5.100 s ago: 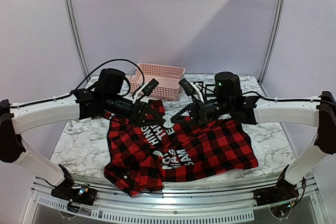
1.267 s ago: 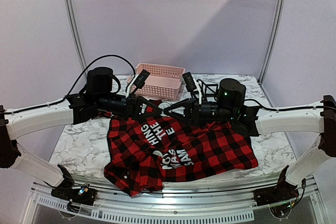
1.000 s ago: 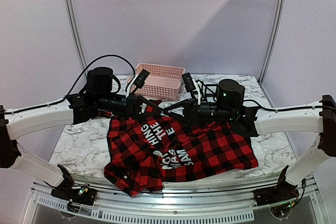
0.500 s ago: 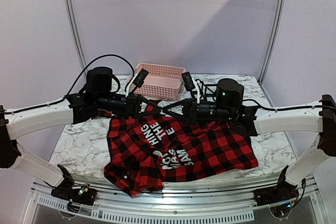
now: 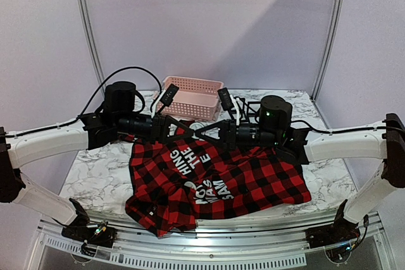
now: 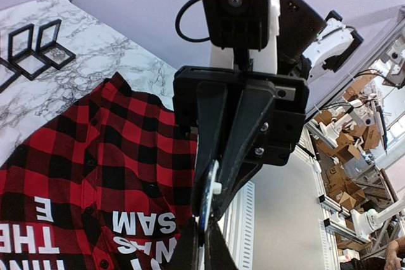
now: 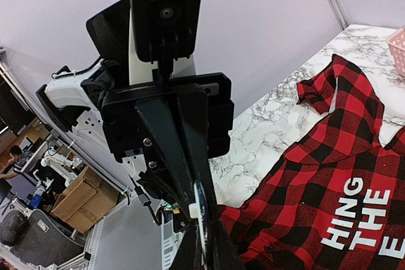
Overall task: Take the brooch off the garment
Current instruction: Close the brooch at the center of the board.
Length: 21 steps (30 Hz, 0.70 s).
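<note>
Since 1 second ago the right gripper (image 5: 205, 133) has clenched, tip meeting the clenched left gripper (image 5: 189, 130) above the shirt (image 5: 253, 175); contents unclear.

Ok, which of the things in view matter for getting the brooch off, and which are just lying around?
In the job: garment; left gripper and right gripper, both shut, tips meeting high above it; brooch itself not clearly visible.
Lying about: pink basket, black wire frames, behind the garment on the marble table.
</note>
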### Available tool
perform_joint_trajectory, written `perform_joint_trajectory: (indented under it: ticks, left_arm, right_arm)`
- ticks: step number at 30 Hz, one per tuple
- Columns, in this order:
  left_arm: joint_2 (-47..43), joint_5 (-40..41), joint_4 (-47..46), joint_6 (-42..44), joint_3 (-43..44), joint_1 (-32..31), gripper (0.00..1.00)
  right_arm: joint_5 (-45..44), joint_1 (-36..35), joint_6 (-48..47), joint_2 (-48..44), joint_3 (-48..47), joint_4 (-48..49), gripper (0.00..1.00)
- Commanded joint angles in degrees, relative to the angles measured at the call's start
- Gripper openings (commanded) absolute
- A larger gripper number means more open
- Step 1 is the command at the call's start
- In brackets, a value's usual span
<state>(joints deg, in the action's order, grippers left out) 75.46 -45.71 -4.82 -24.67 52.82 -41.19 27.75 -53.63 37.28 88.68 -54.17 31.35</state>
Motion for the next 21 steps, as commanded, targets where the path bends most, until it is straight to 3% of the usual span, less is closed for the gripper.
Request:
perform_joint_trajectory:
  ticks: [1, 21]
  left_arm:
    - [0.09, -2.51, -0.63, 0.41, -0.03, -0.66, 0.00]
    - [0.04, -2.71, -0.80, 0.40, -0.17, -0.03, 0.00]
  right_arm:
    - [-5.19, 0.26, 0.76, 1.71, -0.86, -1.16, 0.04]
    - [-10.29, 0.21, 1.69, 0.00, 0.75, -2.53, 0.03]
